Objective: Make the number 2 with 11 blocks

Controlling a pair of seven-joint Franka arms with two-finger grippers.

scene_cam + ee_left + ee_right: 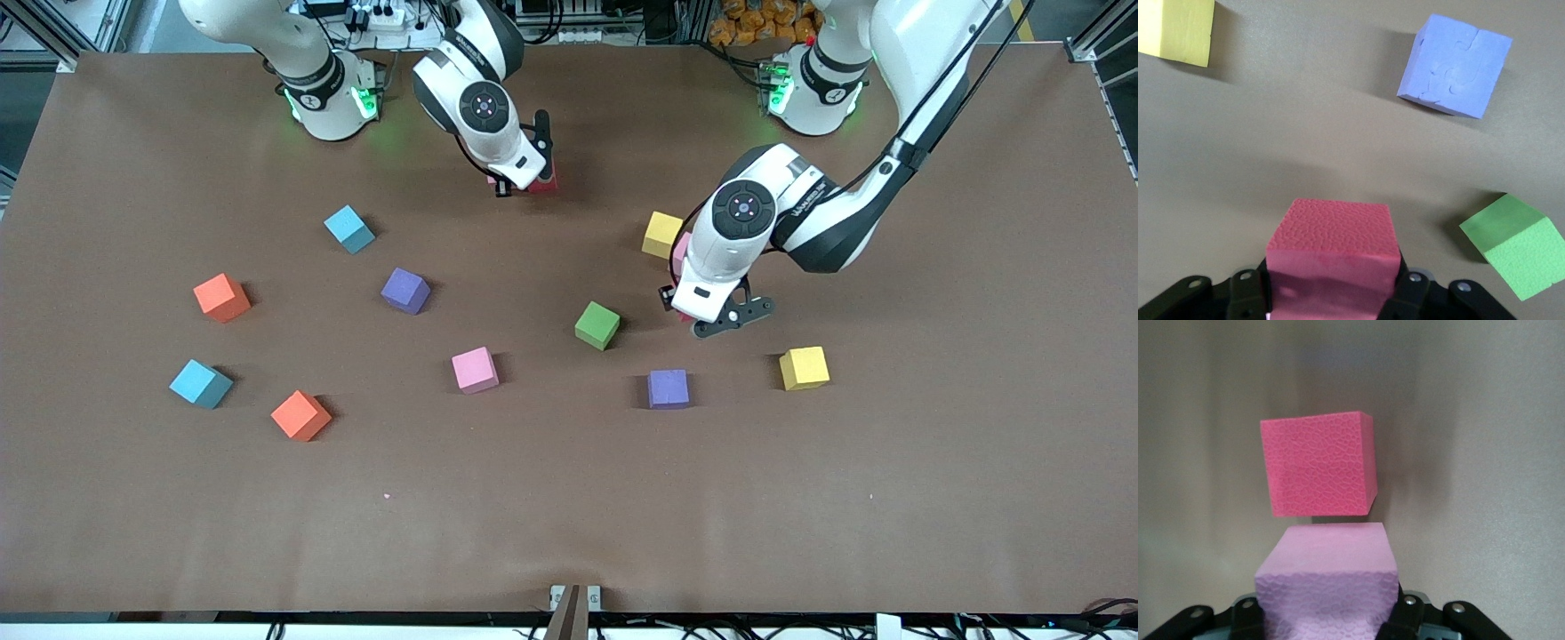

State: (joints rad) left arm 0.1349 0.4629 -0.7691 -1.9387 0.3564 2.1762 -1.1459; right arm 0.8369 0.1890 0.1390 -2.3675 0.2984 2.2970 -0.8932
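On the brown surface (pixel 569 516) the green block (pixel 597 324) serves as landmark. The left gripper (pixel 1335 300) hangs over the surface just beside the green block, toward the left arm's end, its fingers clamped on a red block (pixel 1331 257). The right gripper (pixel 1328 620) is over the strip near the robot bases, well apart from the green block, clamped on a pink block (pixel 1328 583) that sits just beside a second red block (pixel 1319 463) lying on the surface. Two purple blocks (pixel 668 388) flank the green block, and another pink block (pixel 475 370) lies near it, nearer the front camera. A yellow block (pixel 661 234) lies farther from the camera than the green block, and another yellow block (pixel 805 368) lies toward the left arm's end. Two light blue blocks (pixel 348 228) and two orange blocks (pixel 221 297) lie well apart from it, toward the right arm's end. The blocks lie scattered, none joined into rows.
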